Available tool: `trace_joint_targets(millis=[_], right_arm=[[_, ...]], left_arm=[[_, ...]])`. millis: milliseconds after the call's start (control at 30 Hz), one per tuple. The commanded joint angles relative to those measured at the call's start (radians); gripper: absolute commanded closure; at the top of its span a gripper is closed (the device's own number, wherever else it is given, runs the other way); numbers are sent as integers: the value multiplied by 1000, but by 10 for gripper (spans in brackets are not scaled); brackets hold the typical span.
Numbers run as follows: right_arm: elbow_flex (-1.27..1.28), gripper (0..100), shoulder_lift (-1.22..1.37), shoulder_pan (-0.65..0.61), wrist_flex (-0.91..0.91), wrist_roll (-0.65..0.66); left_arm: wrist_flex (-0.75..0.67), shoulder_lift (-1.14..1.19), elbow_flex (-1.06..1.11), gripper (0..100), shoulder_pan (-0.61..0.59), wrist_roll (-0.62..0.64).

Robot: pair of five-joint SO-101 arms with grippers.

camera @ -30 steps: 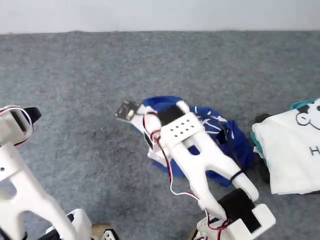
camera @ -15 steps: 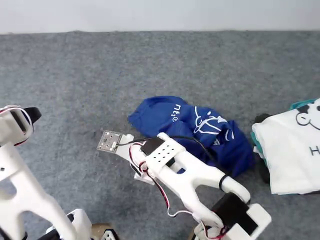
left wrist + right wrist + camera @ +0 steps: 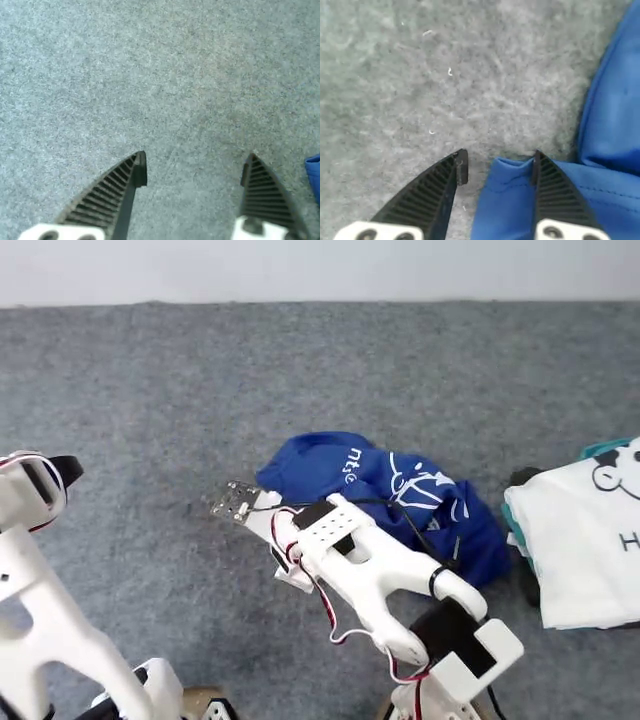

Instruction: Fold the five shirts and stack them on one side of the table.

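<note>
A grey mat (image 3: 150, 390) with a coarse, felt-like nap covers the table from near to far and from left to right. Along its far edge stands a plain white wall (image 3: 320, 270), meeting the mat in a straight line. A few pale flecks (image 3: 449, 71) of lint lie scattered on the mat. At the near edge, left of the middle, a small tan patch (image 3: 197, 696) shows.

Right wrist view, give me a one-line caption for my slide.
Open right hand straddling a folded edge of the crumpled blue shirt on the grey table.
</note>
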Motion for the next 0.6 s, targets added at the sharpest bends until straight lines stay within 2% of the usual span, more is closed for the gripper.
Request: trace_joint_targets(millis=[0,100,200,333,567], right_arm=[[-11,902,8,47,-18,64],[-12,996,7,81,-16,92],[-23,980,1,139,36,95],[-91,988,-90,225,205,95],[-278,988,-452,389,507,97]], left_arm=[[-11,-15,-4,695,8,-8],[-11,-15,-4,695,8,-8],[-11,-15,-4,695,8,-8],[-20,-14,19,695,32,-8],[-143,-12,180,695,296,-8]])
